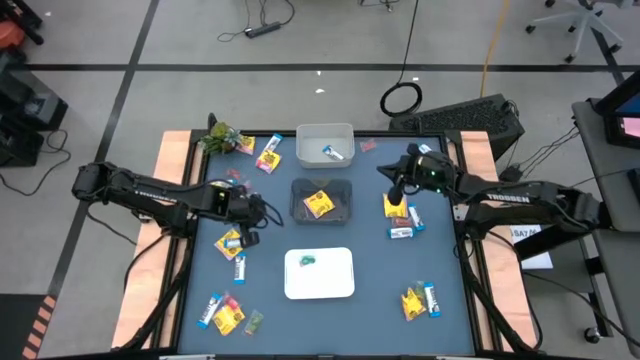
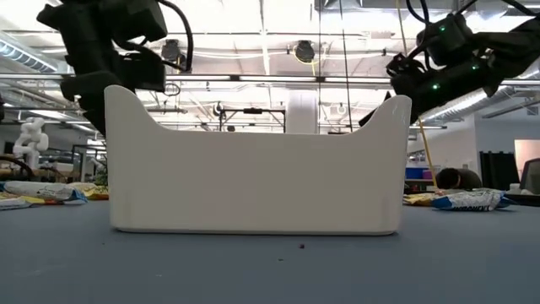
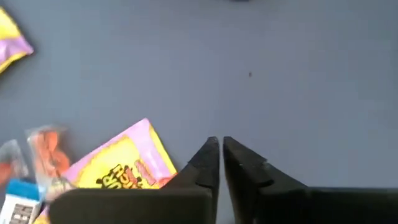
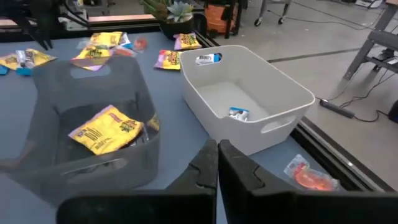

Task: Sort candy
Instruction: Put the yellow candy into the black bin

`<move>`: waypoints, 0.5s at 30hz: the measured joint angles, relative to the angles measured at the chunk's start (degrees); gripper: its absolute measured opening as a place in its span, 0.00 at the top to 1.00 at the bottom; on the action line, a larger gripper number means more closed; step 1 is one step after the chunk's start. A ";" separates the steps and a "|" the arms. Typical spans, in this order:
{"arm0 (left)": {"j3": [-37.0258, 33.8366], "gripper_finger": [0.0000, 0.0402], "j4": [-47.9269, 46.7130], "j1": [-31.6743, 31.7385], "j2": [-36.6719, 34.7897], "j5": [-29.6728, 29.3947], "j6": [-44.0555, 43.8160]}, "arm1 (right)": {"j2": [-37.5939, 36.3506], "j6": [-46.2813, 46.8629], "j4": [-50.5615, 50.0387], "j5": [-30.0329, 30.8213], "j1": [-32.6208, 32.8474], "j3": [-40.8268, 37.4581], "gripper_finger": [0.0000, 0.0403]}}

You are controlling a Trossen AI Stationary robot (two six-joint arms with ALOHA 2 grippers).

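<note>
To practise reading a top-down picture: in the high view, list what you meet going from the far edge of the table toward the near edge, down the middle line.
White bin holding a blue-and-white bar → dark bin holding a yellow packet → white tray holding a small green piece.

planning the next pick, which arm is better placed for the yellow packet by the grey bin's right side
Right. The right gripper hovers next to that yellow packet; the left gripper is across the grey bin.
</note>
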 joint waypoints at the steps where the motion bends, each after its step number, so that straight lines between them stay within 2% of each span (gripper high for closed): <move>1: 0.00 0.88 -0.16 0.02 0.27 -0.53 -1.02 | 0.02 0.03 0.36 0.00 0.16 0.00 1.00; 9: -0.07 0.62 -5.93 1.89 7.51 -1.55 -4.75 | 0.09 0.04 2.56 -0.02 1.11 0.00 1.00; 12: -0.11 0.56 -6.42 3.23 11.35 -1.86 -5.11 | 0.11 0.04 2.54 -0.02 1.31 0.00 1.00; 15: -0.11 0.54 -6.12 4.57 14.43 -3.73 -5.06 | 0.12 0.03 2.51 -0.01 1.28 0.00 1.00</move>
